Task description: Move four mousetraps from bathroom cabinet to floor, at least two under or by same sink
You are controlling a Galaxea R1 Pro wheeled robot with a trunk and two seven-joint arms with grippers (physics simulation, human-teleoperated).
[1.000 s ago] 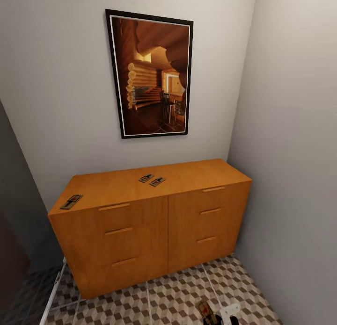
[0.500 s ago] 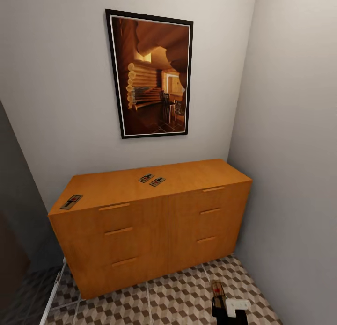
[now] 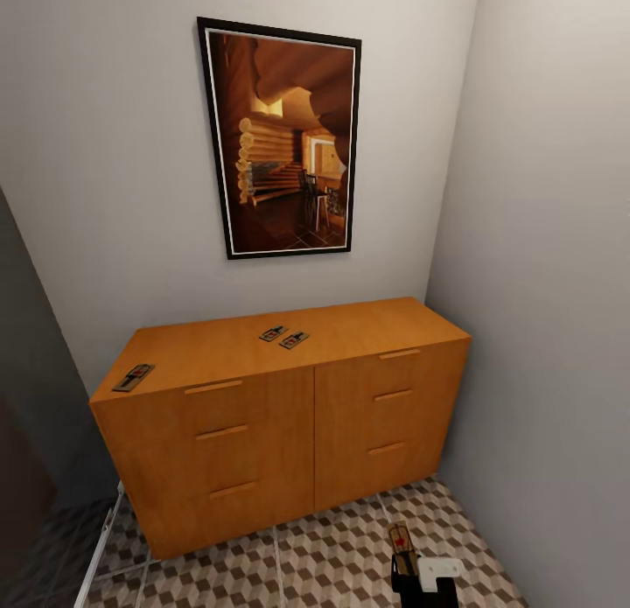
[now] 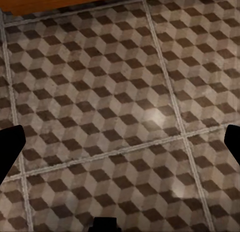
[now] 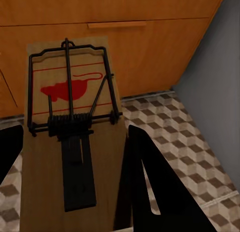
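Orange-brown, the cabinet (image 3: pixel 289 407) bears three mousetraps (image 3: pixel 283 335) on its top, while the right gripper (image 3: pixel 411 566), low in front of the cabinet above the tiled floor (image 3: pixel 306 560), clamps a fourth mousetrap (image 5: pixel 70 137) for setting down; the left gripper (image 4: pixel 120 142) hangs spread wide and empty.

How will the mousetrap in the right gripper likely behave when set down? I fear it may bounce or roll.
The mousetrap is a flat wooden board, so it probably stays stiff and won't roll. It looks thin and light, so it may skid on the bathroom floor. The right gripper should release it low.
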